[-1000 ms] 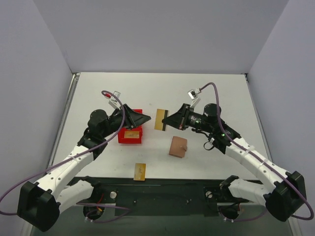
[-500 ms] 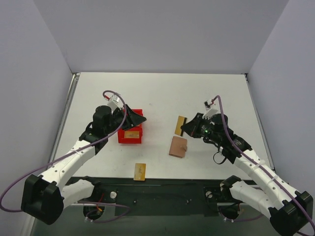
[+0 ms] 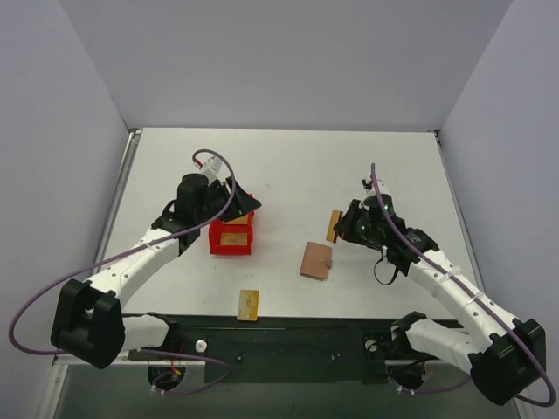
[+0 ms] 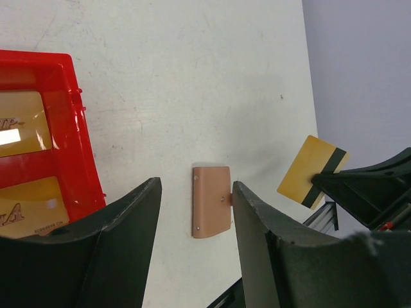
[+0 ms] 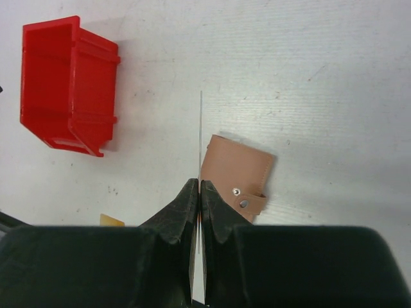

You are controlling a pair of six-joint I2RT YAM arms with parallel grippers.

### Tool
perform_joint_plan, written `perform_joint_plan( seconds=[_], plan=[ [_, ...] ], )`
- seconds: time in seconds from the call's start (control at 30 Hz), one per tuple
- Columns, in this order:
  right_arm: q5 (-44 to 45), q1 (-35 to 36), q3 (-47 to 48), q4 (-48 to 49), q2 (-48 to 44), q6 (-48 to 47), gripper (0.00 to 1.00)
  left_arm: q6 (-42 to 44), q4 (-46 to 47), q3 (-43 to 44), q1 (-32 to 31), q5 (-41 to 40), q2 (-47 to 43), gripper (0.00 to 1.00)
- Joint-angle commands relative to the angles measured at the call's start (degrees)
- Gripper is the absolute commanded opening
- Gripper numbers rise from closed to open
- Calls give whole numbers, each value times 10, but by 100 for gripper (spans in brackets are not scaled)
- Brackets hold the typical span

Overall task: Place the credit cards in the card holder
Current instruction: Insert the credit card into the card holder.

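Observation:
The card holder [image 3: 316, 260] is a closed brown wallet lying flat in the middle of the table, also seen in the left wrist view [image 4: 212, 201] and the right wrist view [image 5: 236, 173]. My right gripper [image 3: 342, 225] is shut on one gold credit card [image 3: 333, 226] with a dark stripe, held on edge just above and behind the wallet; the right wrist view shows it edge-on [image 5: 200, 141]. My left gripper [image 3: 243, 205] hovers open and empty over the red bin. Two more credit cards [image 4: 22, 125] lie inside the bin. Another card [image 3: 249, 305] lies flat near the front edge.
The red plastic bin [image 3: 216, 237] stands left of the wallet, under the left gripper. Grey walls close the table on the left, back and right. The black base rail [image 3: 288, 336] runs along the near edge.
My right gripper has carried the card right and toward me, from beside the bin to just behind the wallet. The left gripper has drawn back over the bin and opened slightly wider.

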Motion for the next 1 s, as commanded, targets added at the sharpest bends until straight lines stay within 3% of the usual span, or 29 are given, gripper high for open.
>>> perform_joint_plan(
  seconds=[0.0,0.43,0.83,0.97],
  plan=[
    [49,-6,27,-35,16,-5,0,48,-29,50,-16,-31,21,58],
    [30,-8,24,-56,43,4,0,92,-59,109,-118,-111,102,57],
    [85,-9,57,-180,80,-11,0,121,-104,135,-134,-139,136,56],
    [89,-9,50,-180,77,0,0,120,-105,134,-133,-136,136,56]
  ],
)
